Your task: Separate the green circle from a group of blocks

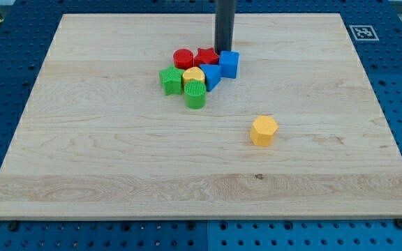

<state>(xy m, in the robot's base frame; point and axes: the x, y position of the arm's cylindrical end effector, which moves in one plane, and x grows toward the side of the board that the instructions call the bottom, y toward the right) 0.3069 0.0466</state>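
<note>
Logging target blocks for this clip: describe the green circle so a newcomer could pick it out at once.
On the wooden board, find the tight cluster of blocks just below my tip, near the view's top centre. The green circle is the cluster's bottommost piece, just under the yellow block. Unlike the jagged green star to its left, it is a round cylinder.

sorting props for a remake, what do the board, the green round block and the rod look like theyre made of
Board: pale wood, matte, going by its visible grain lines. Green round block: probably plastic, with even saturated colour and a ridged side. Rod, ending at my tip beside the red and blue blocks: dark and smooth, metal or plastic, I cannot tell which.
</note>
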